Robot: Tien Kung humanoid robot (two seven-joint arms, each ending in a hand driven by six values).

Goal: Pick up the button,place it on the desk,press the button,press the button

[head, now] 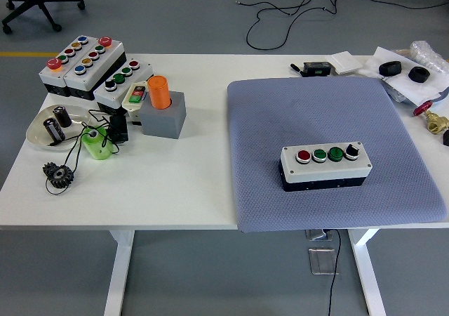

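Note:
A white button box with a black base lies on the grey-blue mat at the right of the white table. On its top, from left to right, are a red button, two green buttons and a black knob. Neither robot hand is in view. No person is at the table.
At the back left stand several more button boxes, an orange cylinder in a grey block, a bowl with batteries, a green cup and a black gear. Papers, black parts and a brass valve lie at the back right.

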